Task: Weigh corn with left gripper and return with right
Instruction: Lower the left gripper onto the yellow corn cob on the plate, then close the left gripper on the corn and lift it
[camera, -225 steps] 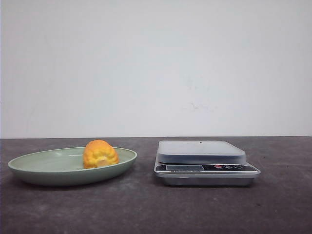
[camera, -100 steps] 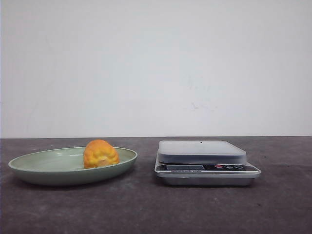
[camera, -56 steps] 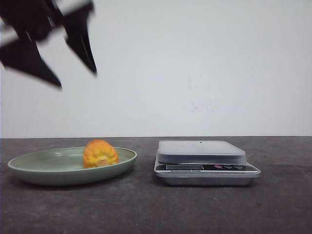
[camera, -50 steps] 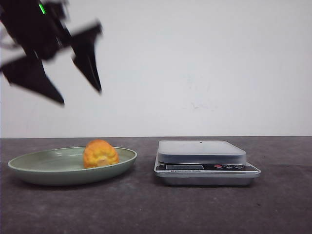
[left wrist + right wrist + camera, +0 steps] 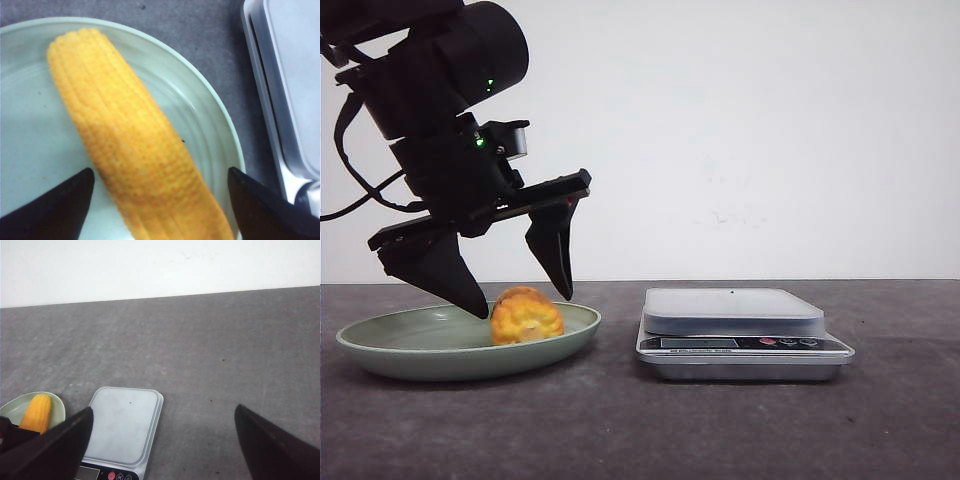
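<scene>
Where the green plate [image 5: 380, 345] sits at the left of the dark table [image 5: 720, 430], the following items are recorded.

Corn [image 5: 526, 316]: yellow-orange cob with ribbed kernel rows, lying in the plate toward its right side. The front view shows a stubby end with a pale core; the left wrist view shows the corn [image 5: 135, 145] long and slanted across the plate [image 5: 30, 150]; the right wrist view shows it [image 5: 36, 413] small, on the plate [image 5: 57, 412] beside the scale.

Left gripper [image 5: 520, 303]: black, tilted, spread wide, fingertips either side of the corn, just above the plate. One finger [image 5: 440, 272] stands left of the cob, the other to its right. Nothing is clasped; in the wrist view a gap shows between each fingertip [image 5: 55, 210] and the corn.

Right gripper [image 5: 162, 450]: spread wide, holding nothing, raised well above the table and looking down on the scale [image 5: 122, 427].

Scale [image 5: 740, 335]: silver, flat platform bare, display and buttons along the front edge, just beside the plate on its right, not touching it.
</scene>
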Motion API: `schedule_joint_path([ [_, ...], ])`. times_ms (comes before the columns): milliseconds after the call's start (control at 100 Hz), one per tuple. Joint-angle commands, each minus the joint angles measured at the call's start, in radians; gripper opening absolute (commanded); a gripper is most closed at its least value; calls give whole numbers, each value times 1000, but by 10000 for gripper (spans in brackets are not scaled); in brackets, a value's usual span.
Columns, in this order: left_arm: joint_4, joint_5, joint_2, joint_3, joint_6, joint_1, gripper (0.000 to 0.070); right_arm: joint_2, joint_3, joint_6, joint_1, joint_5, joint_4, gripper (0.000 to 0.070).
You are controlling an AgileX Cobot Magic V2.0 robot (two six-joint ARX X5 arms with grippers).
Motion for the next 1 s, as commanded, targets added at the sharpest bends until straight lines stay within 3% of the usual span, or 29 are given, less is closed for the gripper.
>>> schedule_joint_path([
  [0, -6, -8, 34, 23, -13, -6, 506, 3, 16, -11, 2, 2, 9, 572],
  [70, -11, -10, 42, 23, -13, -5, 447, 3, 16, -11, 2, 1, 8, 572],
  [210, -5, -11, 44, 23, -11, -6, 139, 3, 16, -12, 2, 2, 1, 572],
  [320, -3, -11, 43, 23, -4, -6, 6, 3, 16, -12, 2, 5, 1, 572],
  [690, -78, -6, -178, 51, 11, -27, 4, 3, 16, -17, 2, 5, 0, 571],
  [840, -91, -9, -211, 167, 6, -95, 7, 3, 16, -16, 2, 5, 2, 571],
  [990, -107, -10, -93, 344, 0, -183, 8, 3, 16, -16, 2, 0, 2, 571],
])
